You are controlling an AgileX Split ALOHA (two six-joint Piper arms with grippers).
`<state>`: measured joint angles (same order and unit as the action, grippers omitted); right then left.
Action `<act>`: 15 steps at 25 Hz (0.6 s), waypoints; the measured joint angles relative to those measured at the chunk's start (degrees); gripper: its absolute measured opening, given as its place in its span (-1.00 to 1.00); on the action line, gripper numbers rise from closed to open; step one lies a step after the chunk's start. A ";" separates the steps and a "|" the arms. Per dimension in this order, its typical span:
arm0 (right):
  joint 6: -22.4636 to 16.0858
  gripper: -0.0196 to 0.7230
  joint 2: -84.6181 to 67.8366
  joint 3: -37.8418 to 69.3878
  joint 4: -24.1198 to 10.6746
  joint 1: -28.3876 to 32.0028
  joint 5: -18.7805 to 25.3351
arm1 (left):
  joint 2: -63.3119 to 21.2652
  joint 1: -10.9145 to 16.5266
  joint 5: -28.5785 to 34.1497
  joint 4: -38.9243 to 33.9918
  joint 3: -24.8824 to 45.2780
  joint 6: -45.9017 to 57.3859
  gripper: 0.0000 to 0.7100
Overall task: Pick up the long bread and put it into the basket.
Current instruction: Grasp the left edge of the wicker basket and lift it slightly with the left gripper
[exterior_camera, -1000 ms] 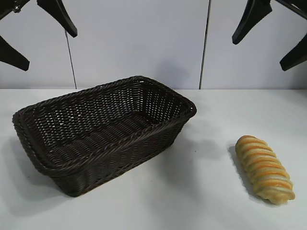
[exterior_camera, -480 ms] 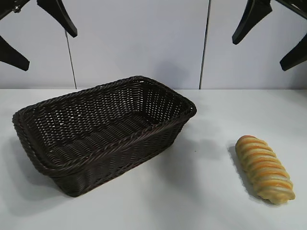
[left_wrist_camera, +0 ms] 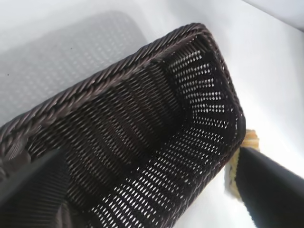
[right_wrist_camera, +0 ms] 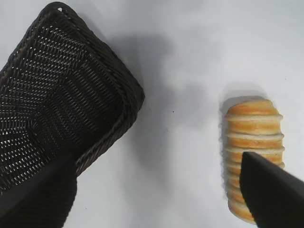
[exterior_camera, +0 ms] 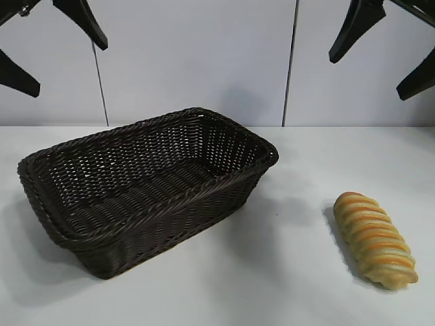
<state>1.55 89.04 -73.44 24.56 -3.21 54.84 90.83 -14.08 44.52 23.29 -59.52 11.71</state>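
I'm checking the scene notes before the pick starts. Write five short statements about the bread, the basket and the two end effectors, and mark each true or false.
1. The bread lies on the table, outside the basket. True.
2. The basket already holds something. False: it is empty.
3. The right end effector grips the bread. False: it hangs open above, holding nothing.
4. The left end effector is open, high over the basket's side. True.
5. The bread touches the basket. False: bare table separates them.

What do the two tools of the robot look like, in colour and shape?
Both the left tool and the right tool have plain matte black fingers, flat and tapering to blunt tips. No cables or markings show.
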 joint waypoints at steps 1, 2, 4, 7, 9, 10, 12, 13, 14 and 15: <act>0.00 0.84 0.00 0.00 -0.05 0.00 0.17 | 0.00 -0.52 -1.58 -0.40 1.61 1.49 0.94; 0.00 0.84 0.00 0.00 -0.05 0.00 0.30 | 0.00 -0.86 -3.37 -0.53 2.81 2.84 0.94; 0.00 0.84 0.00 0.00 -0.05 0.00 0.53 | 0.00 -0.99 -6.65 -0.72 5.01 4.56 0.94; 0.00 0.84 0.00 0.00 -0.05 0.00 0.55 | 0.00 -0.99 -10.99 -1.94 7.43 6.93 0.94; 0.00 0.84 0.00 0.00 -0.05 0.00 0.61 | 0.12 -0.99 -12.35 -3.34 8.62 8.72 0.94; 0.00 0.84 0.00 0.00 -0.05 0.00 0.60 | 0.61 -0.99 -12.61 -4.04 8.87 9.15 0.94; 0.00 0.84 0.00 0.00 -0.05 0.00 0.60 | 2.63 -0.99 -13.03 -4.87 8.87 9.53 0.94; 0.00 0.84 0.00 0.00 -0.05 0.00 0.60 | 3.73 -0.99 -13.13 -5.12 8.87 9.64 0.94; 0.00 0.84 0.00 0.00 -0.05 0.00 0.60 | 5.04 -0.99 -13.31 -5.29 8.87 9.67 0.94; 0.00 0.84 0.00 0.00 -0.05 0.00 0.54 | 6.16 -0.99 -13.65 -5.34 8.87 9.67 0.94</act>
<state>1.55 89.04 -73.44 24.51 -3.21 55.38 96.99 -15.08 30.87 17.96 -50.65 21.38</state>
